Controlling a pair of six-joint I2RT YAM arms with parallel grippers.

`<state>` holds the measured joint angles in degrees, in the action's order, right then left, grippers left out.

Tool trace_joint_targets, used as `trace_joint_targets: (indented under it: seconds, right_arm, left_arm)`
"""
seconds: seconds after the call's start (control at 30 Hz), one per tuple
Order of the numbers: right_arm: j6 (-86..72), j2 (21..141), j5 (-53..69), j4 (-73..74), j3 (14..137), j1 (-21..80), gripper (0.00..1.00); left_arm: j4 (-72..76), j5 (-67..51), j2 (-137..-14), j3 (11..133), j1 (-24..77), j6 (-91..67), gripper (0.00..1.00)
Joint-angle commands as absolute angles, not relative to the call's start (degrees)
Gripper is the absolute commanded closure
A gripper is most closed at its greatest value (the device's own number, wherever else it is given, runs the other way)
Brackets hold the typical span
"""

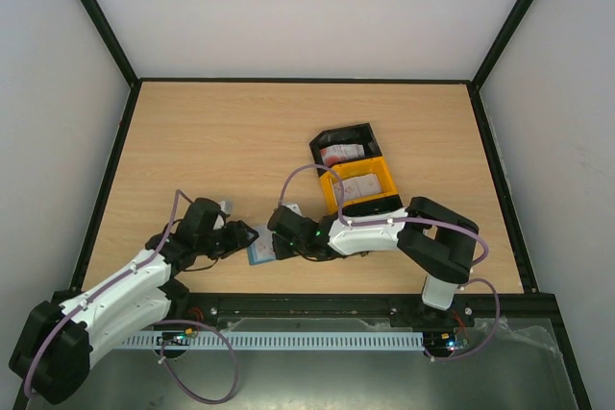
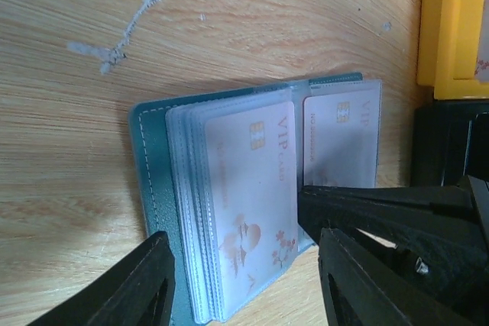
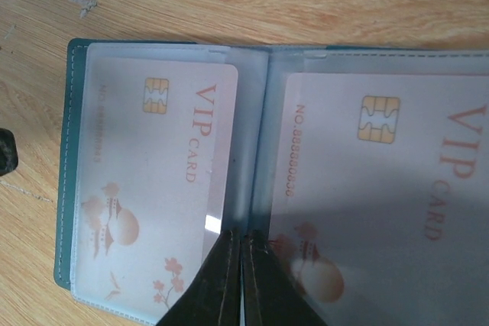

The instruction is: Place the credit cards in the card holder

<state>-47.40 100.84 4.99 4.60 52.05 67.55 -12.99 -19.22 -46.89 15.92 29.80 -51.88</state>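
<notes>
Teal card holder (image 1: 259, 248): laid open on the wooden bench (image 1: 211, 141), near the front edge, between the two arms.
Sleeves (image 2: 191, 211): clear plastic pages are stacked inside the holder.
Credit cards (image 3: 153, 173): two pale cards with a gold chip and red "VIP CARD" words are tucked in the sleeves, one on each open page.
Left pincer (image 2: 244, 253): held partly wide, with one finger on each side of the sleeve stack. Whether the holder is touched cannot be told.
Right pincer (image 3: 243, 246): pressed shut, with its tips set on the middle fold at the holder's edge. Whether a sleeve is pinched cannot be told.
Yellow bin (image 1: 386, 180): set farther back on the bench, joined to the black bin (image 1: 323, 141).
More cards (image 1: 357, 182): seen lying in both bins.
</notes>
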Motion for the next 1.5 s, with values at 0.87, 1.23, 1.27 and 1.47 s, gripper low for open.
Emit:
trace_joint_targets:
  seconds: [0.87, 1.23, 1.27, 1.47]
  right_arm:
    - [-47.4, 101.8, 5.1, 7.3, 53.5, 67.8, 0.95]
    - [-47.8, 102.7, 4.9, 7.3, 53.3, 67.8, 0.96]
    - [-47.8, 102.7, 5.0, 7.2, 53.3, 67.8, 0.96]
    - [-47.8, 102.7, 4.8, 7.1, 53.2, 67.8, 0.96]
  left_arm:
    - [-9.2, -23.6, -48.2, 13.7, 29.0, -51.8, 0.53]
    - [-6.8, -25.7, -49.4, 12.9, 29.0, -51.9, 0.53]
    - [-6.5, -26.0, -49.4, 12.8, 29.0, -52.0, 0.53]
    - [-5.7, -26.2, -50.2, 12.6, 29.0, -52.0, 0.55]
